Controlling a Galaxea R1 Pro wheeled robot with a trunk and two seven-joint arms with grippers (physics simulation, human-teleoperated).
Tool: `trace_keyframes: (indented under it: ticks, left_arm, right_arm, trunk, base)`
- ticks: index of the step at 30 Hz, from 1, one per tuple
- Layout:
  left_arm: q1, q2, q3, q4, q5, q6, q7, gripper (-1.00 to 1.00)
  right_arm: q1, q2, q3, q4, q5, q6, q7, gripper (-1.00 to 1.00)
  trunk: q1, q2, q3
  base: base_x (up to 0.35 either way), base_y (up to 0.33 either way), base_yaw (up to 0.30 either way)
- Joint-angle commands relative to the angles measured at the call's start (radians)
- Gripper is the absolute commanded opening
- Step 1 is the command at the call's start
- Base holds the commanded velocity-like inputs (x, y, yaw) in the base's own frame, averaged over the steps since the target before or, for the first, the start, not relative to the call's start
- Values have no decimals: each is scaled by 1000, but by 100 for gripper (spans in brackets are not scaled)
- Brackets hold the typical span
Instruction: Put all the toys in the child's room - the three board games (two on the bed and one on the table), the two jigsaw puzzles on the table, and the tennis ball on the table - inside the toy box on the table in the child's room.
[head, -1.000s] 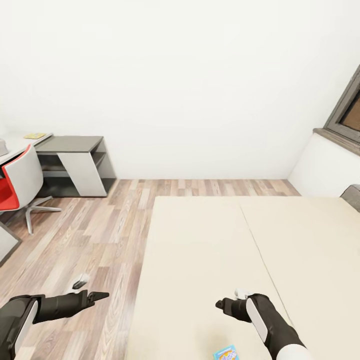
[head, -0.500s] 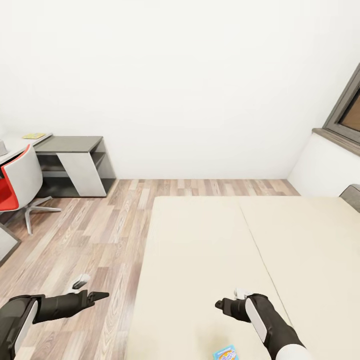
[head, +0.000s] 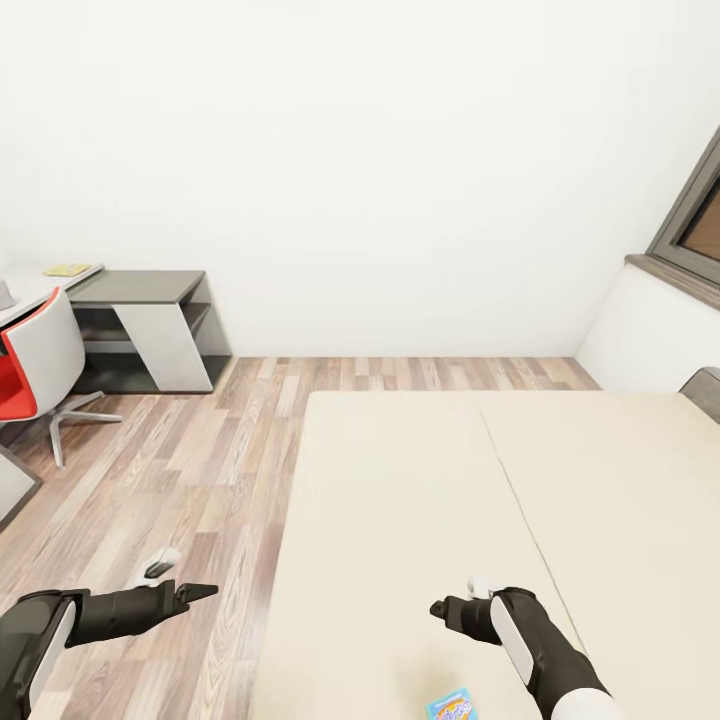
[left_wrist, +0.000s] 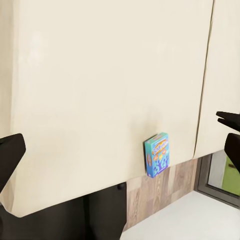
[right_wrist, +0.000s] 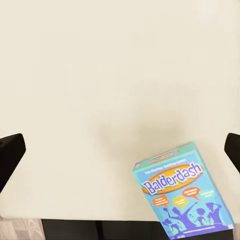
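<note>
A blue board game (head: 452, 708) (right_wrist: 182, 195) (left_wrist: 157, 155) lies flat near the foot edge of the beige bed (head: 420, 500). My right gripper (head: 440, 607) (right_wrist: 120, 150) hovers open well above the mattress, a little beyond the game. Over the wood floor left of the bed, my left gripper (head: 197, 592) (left_wrist: 120, 145) is open and holds nothing. The end of the pale table (head: 35, 285) shows far left with a small flat yellowish thing (head: 67, 270) on it, too small to identify. The toy box, jigsaw puzzles and tennis ball are out of view.
A low dark grey cabinet (head: 150, 290) stands against the white wall beside the table. A red and white swivel chair (head: 35, 365) sits in front of the table. A dark-framed window (head: 695, 225) is at the right. Wood floor (head: 190, 470) lies between bed and table.
</note>
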Motion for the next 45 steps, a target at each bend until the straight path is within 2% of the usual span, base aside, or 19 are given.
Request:
trace_keyframes:
  ticks: [1,21,26,30,33,38,41,45]
  left_arm:
    - [-1,0,1,0,-2,8,-5,100]
    - [-1,1,3,-1,3,8,-11,100]
    - [-1,4,8,-3,8,9,-34,100]
    - [-1,6,10,-11,9,9,-103,100]
    - [-1,14,15,-27,4,10,-243,100]
    - [-3,33,17,-44,3,14,-375,100]
    - [-3,39,15,-48,1,11,-428,100]
    - [-3,41,13,-45,-1,8,-462,100]
  right_arm:
    - [-1,1,-6,-1,5,6,6,100]
    - [-1,4,-6,-1,8,6,6,100]
    - [-1,4,-6,-1,9,6,6,100]
    - [-1,5,-6,-1,10,7,6,100]
    - [-1,5,-5,-1,10,7,6,100]
    - [-1,1,-5,-1,9,8,6,100]
    - [-1,-1,-6,-1,7,9,7,100]
    - [-1,-2,-9,-1,7,9,7,100]
  trunk:
    - [1,-2,-3]
    - [1,-2,-26]
    - [1,-2,-32]
    - [1,-2,-37]
    - [1,-2,-41]
    - [1,-2,-47]
    - [1,-2,-50]
    - [1,-2,-55]
  base:
    - [0,0,0]
    - [0,0,0]
    - [0,0,0]
    - [0,0,0]
    - [0,0,0]
    - [0,0,0]
    - [0,0,0]
    - [6,0,0]
